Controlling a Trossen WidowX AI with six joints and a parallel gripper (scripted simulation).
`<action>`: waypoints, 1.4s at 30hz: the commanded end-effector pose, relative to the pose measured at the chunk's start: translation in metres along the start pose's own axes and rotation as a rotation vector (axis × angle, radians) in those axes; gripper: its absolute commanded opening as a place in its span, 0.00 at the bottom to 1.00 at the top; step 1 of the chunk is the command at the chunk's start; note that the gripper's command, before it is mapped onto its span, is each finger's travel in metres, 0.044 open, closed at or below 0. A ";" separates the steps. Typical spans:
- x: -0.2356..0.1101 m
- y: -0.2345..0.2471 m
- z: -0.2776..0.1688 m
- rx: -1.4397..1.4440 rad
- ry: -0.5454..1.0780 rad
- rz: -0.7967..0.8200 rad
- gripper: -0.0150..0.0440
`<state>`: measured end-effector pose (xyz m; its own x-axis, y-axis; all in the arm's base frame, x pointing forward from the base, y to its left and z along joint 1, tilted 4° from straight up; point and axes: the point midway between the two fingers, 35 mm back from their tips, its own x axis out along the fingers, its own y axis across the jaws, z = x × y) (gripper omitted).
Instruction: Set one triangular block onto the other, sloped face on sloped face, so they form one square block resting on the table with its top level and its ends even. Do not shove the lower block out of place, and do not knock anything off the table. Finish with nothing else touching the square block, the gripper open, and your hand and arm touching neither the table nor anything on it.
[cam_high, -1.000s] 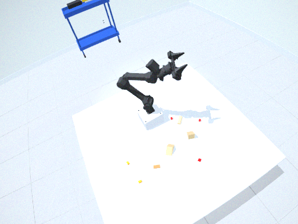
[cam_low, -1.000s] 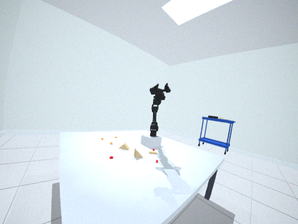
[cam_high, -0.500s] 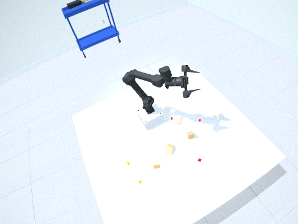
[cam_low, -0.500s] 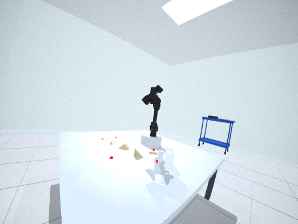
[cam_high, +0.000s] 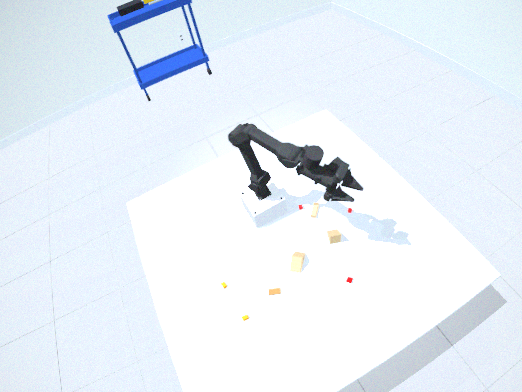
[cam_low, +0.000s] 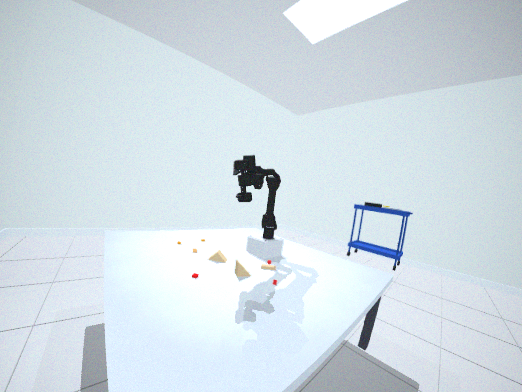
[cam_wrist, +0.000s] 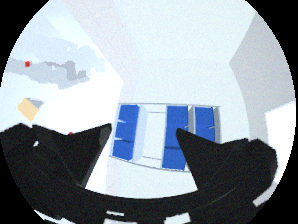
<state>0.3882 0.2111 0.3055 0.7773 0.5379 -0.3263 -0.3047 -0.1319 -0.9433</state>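
No brand, label or writing can be read in any of the views.

The black arm (cam_high: 280, 147) rises from a pale base block (cam_high: 272, 212) near the middle of the white tabletop (cam_high: 410, 310) and bends forward, carrying the gripper (cam_high: 345, 190) high above the surface. Its fingers are spread wide and released, with nothing between them; in the wrist view they frame blue panels (cam_wrist: 176, 119) rather than any block.

The two triangular blocks lie apart on the tabletop, not yet joined. One triangular block (cam_high: 334, 236) sits in front of the gripper's shadow, and the other triangular block (cam_high: 298, 261) rests a little further out toward the table's front edge. In the exterior view both stand as tan wedges with their peaks upward, near each other but not touching.

A slim tan bar (cam_high: 315, 210) lies just beside the base block. Small red cubes (cam_high: 349, 280), small yellow cubes (cam_high: 224, 285) and a flat orange piece (cam_high: 274, 291) are scattered around. The blue cart stands on the tiled floor well away from the table, with a dark object (cam_high: 131, 7) on its top shelf.
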 end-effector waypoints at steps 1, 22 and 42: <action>0.024 0.047 -0.056 0.453 0.147 0.223 1.00; 0.007 0.198 -0.180 1.757 0.975 0.594 1.00; -0.052 0.275 -0.221 2.392 1.862 0.528 1.00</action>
<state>0.3935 -0.0250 0.0545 -0.1843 0.1658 -0.9688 0.5505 0.8340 0.0380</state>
